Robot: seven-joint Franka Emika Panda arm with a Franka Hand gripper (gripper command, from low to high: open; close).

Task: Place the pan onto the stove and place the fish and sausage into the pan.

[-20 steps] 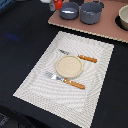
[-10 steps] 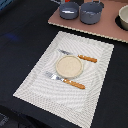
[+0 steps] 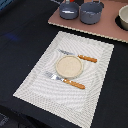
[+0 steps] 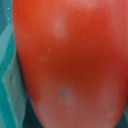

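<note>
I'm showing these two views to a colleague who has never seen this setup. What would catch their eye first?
In the wrist view, the sausage fills almost the whole picture as a glossy red mass, so close that only bits of the gripper show. In the exterior view, the pale placemat stands out on the dark table, with a round plate at its middle between a knife and a fork. Beyond it, the pan and a grey pot sit on the stove.

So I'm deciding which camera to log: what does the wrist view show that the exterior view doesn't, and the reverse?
Only the wrist view shows the sausage clearly, a red rounded surface filling nearly the whole picture. Only the exterior view shows the pan and a grey pot on the stove, plus a placemat with a plate, knife and fork. Nothing recognisable appears in both, and only the wrist view shows bits of the gripper.
</note>
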